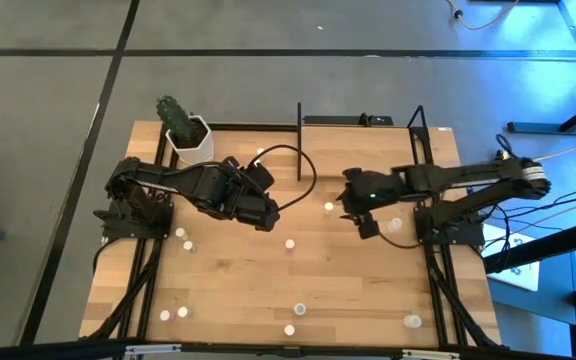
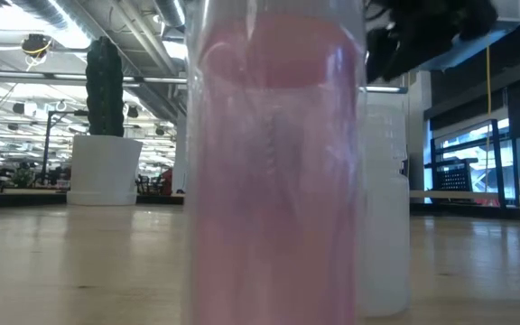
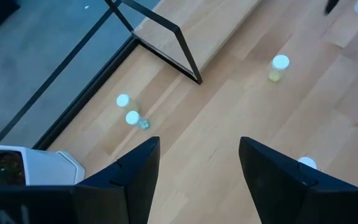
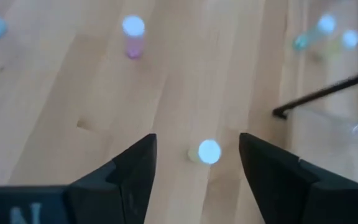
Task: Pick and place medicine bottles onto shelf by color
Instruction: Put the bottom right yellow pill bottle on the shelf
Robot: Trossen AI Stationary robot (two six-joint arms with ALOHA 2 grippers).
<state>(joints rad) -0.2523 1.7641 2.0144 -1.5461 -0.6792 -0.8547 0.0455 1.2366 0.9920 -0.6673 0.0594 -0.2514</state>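
Small whitish medicine bottles stand scattered on the tabletop. One with a yellowish body (image 4: 207, 152) (image 1: 329, 207) stands on its base just ahead of the gap between the fingers of my open right gripper (image 4: 197, 171) (image 1: 350, 207), untouched. A pink bottle (image 4: 133, 34) stands farther off, and another pink bottle (image 2: 273, 162) fills the low view. My left gripper (image 3: 199, 174) (image 1: 268, 217) hovers open over the table's middle, holding nothing. The shelf (image 1: 363, 150), a light-wood board in a thin black frame, stands at the far edge.
A white hexagonal pot with a cactus (image 1: 188, 135) stands at the far left. Two bottles (image 3: 129, 111) stand near the shelf's black frame (image 3: 166, 37), and one (image 3: 279, 67) stands beyond my left gripper. More bottles stand along the near edge (image 1: 299, 309) and at the left (image 1: 183, 238).
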